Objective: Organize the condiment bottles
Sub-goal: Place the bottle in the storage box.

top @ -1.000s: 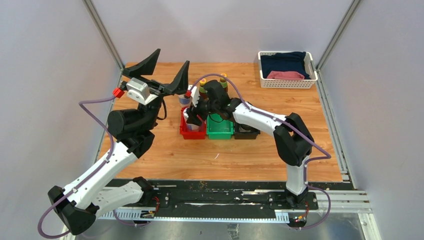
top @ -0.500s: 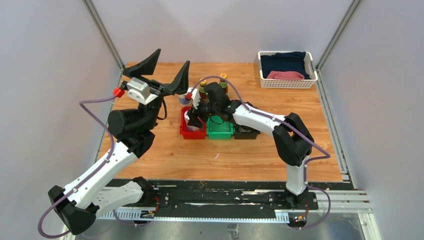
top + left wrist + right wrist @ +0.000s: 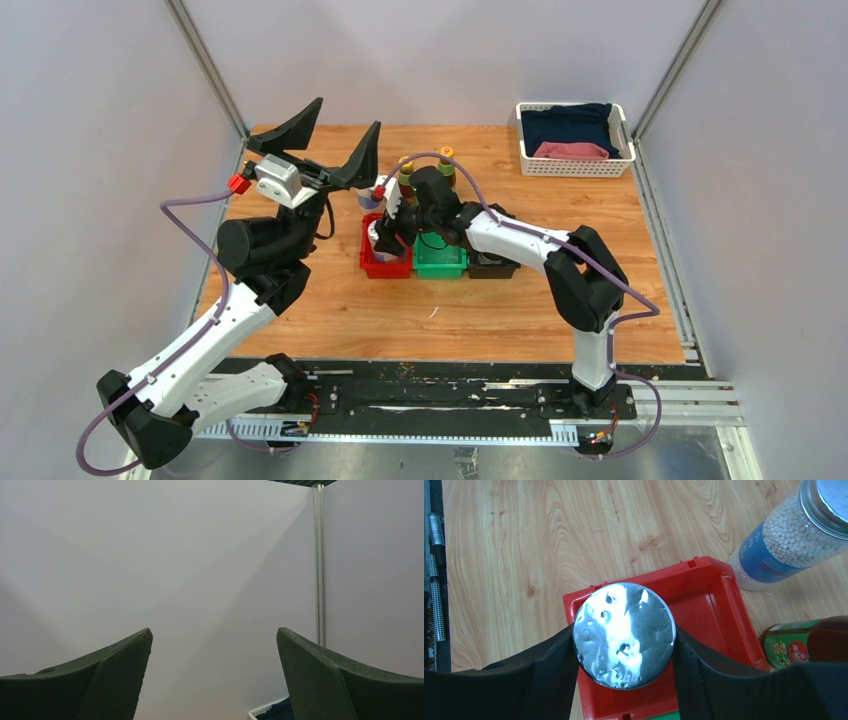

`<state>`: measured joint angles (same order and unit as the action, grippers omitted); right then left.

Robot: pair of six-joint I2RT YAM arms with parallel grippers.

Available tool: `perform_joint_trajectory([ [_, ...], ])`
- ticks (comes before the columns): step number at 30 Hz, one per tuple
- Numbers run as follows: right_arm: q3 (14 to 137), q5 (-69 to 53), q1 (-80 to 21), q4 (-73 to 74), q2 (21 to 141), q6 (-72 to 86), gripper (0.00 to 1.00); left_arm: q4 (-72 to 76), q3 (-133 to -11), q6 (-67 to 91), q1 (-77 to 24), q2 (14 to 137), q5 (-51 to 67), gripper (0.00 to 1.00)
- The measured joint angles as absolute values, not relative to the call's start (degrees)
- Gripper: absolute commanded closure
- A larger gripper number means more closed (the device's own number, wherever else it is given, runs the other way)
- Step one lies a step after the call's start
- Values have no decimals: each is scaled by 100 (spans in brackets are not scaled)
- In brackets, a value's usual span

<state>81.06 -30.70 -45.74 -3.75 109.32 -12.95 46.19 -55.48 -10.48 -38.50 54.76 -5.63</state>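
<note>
– Silver-lidded jar (image 3: pixel 624 635), where is it?
– Inside the red bin (image 3: pixel 706 610) outline, seen lid-on from above. Whether its base rests on the bin floor I cannot tell.
– Who has it?
– Right gripper (image 3: pixel 386 234), both fingers pressed against the lid's sides.
– Neighbours?
– A second jar (image 3: pixel 784 540), full of white beads, stands on the table (image 3: pixel 524 540) just off the bin's corner, with a brown bottle (image 3: pixel 804 647) beside the bin too. Left gripper (image 3: pixel 214 631) hangs raised, jaws spread wide, holding nothing.
</note>
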Motion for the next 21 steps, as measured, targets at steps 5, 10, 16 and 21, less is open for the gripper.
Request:
perform_joint_trajectory([
  [5, 8103, -3065, -4587, -388, 10932, -1282, 100, 4619, -5548, -1048, -3850, 5483, -563, 0],
  [10, 8103, -3065, -4624, -379, 10925, -1282, 100, 4619, -5548, -1046, -3850, 5485, -565, 0],
  [16, 8101, -3061, -4678, -301, 10890, -1282, 100, 4619, -5548, -1037, -3850, 5487, -563, 0],
  [21, 8055, -3030, -4694, -287, 10860, -1282, 100, 4619, -5548, -1020, -3850, 5487, -561, 0],
])
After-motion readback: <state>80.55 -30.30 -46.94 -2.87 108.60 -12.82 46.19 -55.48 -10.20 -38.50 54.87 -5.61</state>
